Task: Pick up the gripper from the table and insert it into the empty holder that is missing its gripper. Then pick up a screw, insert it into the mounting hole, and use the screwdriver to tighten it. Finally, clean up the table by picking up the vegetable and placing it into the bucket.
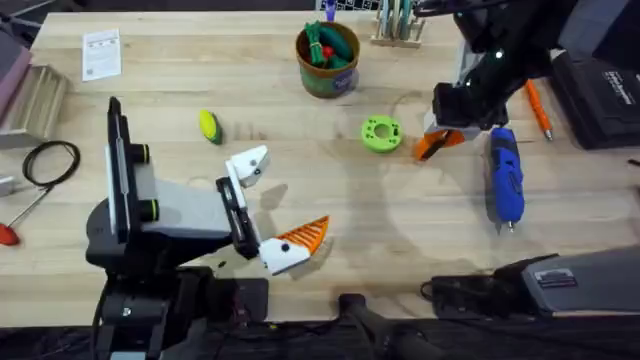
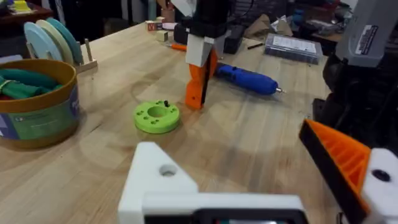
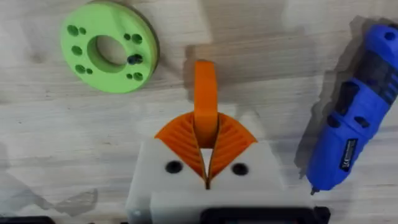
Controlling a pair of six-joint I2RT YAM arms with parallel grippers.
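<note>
Right gripper [image 3: 206, 163]: orange ribbed pads pressed on loose orange gripper [image 3: 205, 99], piece pinched upright between them, standing on or just above table [image 1: 330, 225] beside green disc [image 1: 381, 134]; contact cannot tell. Screwdriver [image 1: 505, 175] lies just beside.

Left gripper [image 1: 268, 212]: fingers spread, holding nothing. One bracket bare: holder [image 2: 163, 175], mounting hole visible.

Judgement: grasp step. Keep pinch firm, carry piece across, align wedge with holder before pushing; left arm steady.
</note>
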